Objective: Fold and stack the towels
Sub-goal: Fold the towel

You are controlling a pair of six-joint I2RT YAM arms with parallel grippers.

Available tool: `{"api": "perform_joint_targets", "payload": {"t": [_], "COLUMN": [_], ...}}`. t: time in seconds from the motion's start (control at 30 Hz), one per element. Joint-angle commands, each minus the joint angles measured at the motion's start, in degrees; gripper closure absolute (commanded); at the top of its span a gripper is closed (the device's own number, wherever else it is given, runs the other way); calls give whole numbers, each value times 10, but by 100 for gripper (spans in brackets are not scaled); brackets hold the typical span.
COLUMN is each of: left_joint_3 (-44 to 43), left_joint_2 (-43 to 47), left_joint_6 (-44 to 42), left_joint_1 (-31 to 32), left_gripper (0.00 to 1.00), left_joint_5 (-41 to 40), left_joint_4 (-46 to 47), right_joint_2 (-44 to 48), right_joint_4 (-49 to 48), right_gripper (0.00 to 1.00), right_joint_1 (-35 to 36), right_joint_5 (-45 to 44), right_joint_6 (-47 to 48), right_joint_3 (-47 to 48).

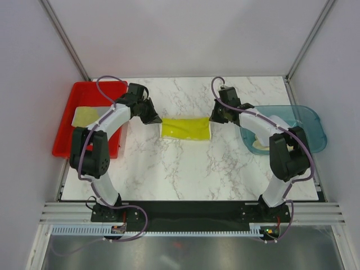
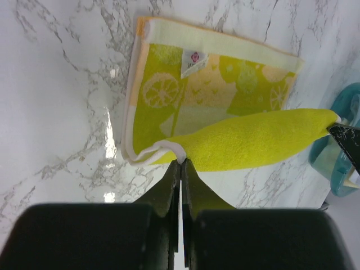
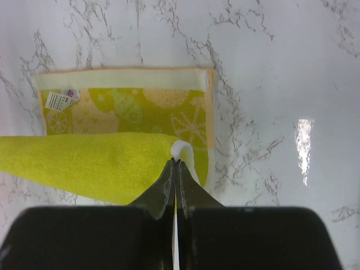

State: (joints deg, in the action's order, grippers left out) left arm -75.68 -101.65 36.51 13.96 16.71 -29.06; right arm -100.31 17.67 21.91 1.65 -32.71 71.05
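with left gripper (image 2: 181, 162) and right gripper (image 3: 176, 163) clamped on corners of the towel (image 1: 185, 128), we risk a skewed fold if either lags or slips.

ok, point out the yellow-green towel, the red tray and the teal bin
yellow-green towel (image 1: 186, 128), top view, middle of the cloth
red tray (image 1: 84, 95), top view, bare floor at far end
teal bin (image 1: 312, 126), top view, bare right side
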Motion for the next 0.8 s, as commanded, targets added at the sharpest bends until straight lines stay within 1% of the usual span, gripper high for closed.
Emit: {"api": "perform_joint_targets", "payload": {"t": [0.0,0.2,0.43,0.63,0.77], "left_joint_3": [-46,-97,-148,-192,-210], "left_joint_2": [-29,-102,-158,-191,-205], "left_joint_6": [-29,-50,-69,-86,-87], "left_joint_1": [-9,-20,-24,-26,-26], "left_gripper": [98,98,98,98,98], "left_joint_5": [5,10,-3,9,19], "left_joint_4": [-7,-11,-13,-12,-12], "right_joint_2": [-27,-91,-154,-182,-181], "right_joint_4": [3,2,-4,-14,-26], "right_gripper": [100,100,100,100,100], "right_joint_1": [-6,-13,-17,-35,-41], "right_joint_5": [5,13,27,31,36], "right_joint_6": [17,14,12,5,6], "right_joint_3": [48,101,154,160,150]}}
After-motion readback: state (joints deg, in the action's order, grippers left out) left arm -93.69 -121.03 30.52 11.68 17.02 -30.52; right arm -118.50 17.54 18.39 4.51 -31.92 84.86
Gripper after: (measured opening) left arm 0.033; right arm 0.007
